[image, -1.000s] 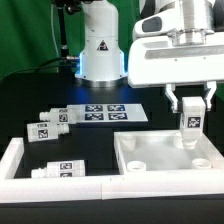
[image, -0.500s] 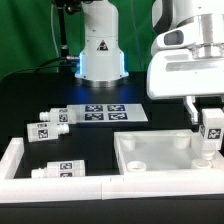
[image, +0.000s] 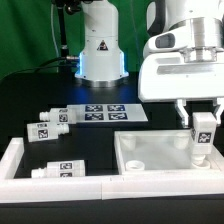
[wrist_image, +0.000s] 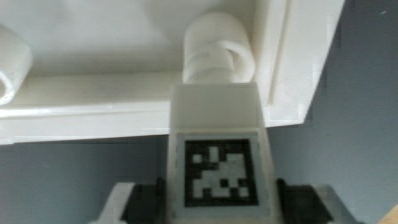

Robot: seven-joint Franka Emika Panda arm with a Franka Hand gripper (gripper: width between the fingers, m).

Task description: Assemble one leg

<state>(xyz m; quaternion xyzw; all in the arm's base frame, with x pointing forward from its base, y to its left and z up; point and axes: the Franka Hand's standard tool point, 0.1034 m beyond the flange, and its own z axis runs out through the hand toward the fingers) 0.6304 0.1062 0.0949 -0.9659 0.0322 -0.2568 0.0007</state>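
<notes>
My gripper (image: 204, 113) is shut on a white leg (image: 202, 137) with a black-and-white tag, held upright over the near right corner of the white square panel (image: 150, 152). In the wrist view the held leg (wrist_image: 219, 130) runs between my dark fingers (wrist_image: 132, 200), its rounded tip over the panel's inner corner (wrist_image: 107, 95). Three more legs lie on the table at the exterior view's left: two near the marker board (image: 57, 116), (image: 42, 128), and one by the front rail (image: 58, 169).
The marker board (image: 104, 112) lies behind the panel. A white rail frame (image: 20, 155) borders the work area at front and left. The robot base (image: 100, 45) stands at the back.
The gripper with the leg moved to the exterior view's right, then came slightly back left and lower over the panel's corner.
</notes>
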